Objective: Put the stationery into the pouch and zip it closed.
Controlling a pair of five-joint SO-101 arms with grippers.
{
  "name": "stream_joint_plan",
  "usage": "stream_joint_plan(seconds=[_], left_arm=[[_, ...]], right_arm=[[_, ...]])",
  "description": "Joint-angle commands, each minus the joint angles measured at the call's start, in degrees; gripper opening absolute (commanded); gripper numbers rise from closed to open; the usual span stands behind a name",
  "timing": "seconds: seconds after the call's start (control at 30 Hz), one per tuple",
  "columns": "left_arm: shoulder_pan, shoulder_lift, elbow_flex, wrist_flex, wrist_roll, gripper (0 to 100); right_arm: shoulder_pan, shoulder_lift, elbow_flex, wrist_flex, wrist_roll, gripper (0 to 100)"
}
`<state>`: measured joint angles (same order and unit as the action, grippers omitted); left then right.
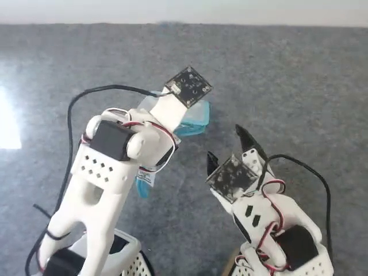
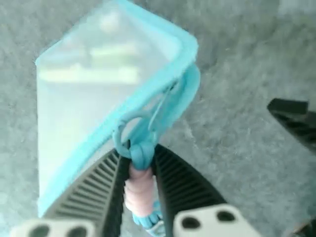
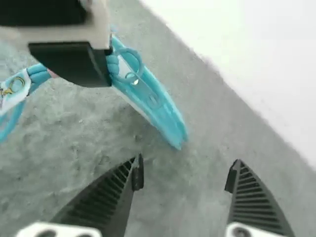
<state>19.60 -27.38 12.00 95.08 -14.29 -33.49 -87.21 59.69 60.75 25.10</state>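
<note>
High view: your left arm (image 1: 98,184) at left, wrist over turquoise pouch (image 1: 198,118) above grey table (image 1: 299,69); cannot tell if pouch touches table. Left wrist view: left gripper (image 2: 140,160) clamped on zipper pull (image 2: 139,152), pink bead (image 2: 136,190) between fingers. Pale shapes inside pouch, too blurred to name. Right, nearer you: right gripper (image 1: 225,144) part open, holding nothing, apart from pouch.

A grey speckled table (image 1: 299,75) is spreading across the view up to a pale wall (image 1: 230,10) running along its far edge, while a turquoise pouch (image 1: 198,118) is showing above its middle, contact with the surface unclear.
</note>
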Motion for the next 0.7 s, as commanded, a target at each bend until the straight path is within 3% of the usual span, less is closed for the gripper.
stream_joint_plan(seconds=[0.0, 0.4, 0.67], left_arm=[[-0.09, -0.44, -0.22, -1.14, -0.53, 1], [-0.09, -0.18, -0.22, -1.23, -0.44, 1], [-0.18, -0.44, -0.48, -0.88, -0.62, 1]], right_arm=[[-0.57, -0.04, 1.14, -5.32, 3.78, 27.6], [-0.48, 15.34, 6.15, -23.96, 6.15, 27.7], [-0.31, 25.89, -2.29, -24.75, 6.24, 27.7]])
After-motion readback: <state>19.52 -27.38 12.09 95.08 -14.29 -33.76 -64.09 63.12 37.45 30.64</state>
